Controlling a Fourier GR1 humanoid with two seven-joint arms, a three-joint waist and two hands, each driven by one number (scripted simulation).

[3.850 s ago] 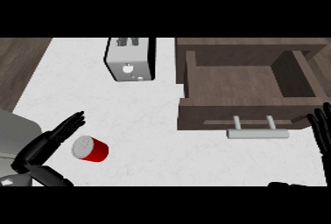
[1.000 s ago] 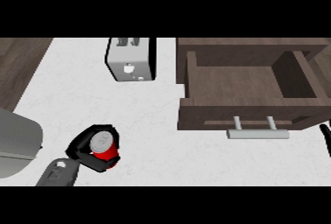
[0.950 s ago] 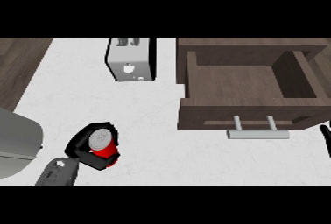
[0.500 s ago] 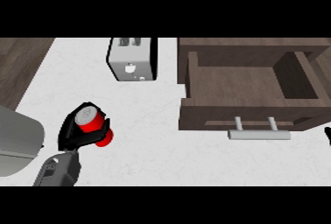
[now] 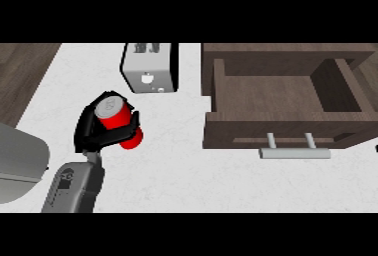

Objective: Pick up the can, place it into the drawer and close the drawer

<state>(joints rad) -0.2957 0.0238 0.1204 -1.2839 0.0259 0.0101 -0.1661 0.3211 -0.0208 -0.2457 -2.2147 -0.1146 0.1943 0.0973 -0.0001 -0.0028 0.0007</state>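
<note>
Red metal can point(image 5: 112, 116), grey-topped and tilted, sits well left of the open brown wooden drawer point(image 5: 244, 131). Your black left hand point(image 5: 90, 131) has its fingers curled round the can's side. Expect it light, rigid and slick, so a mid-body hold suits.

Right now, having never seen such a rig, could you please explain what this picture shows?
This is a humanoid robot's own view, taken from its head and looking steeply down at a white kitchen counter. The grey forearm coming in from below ends in its black left hand. That hand's fingers are curled round a red can. A toaster stands at the back of the counter. To the right is an open wooden drawer with a pale bar handle; nothing shows inside it. Only a dark sliver at the right edge hints at the right hand.
</note>
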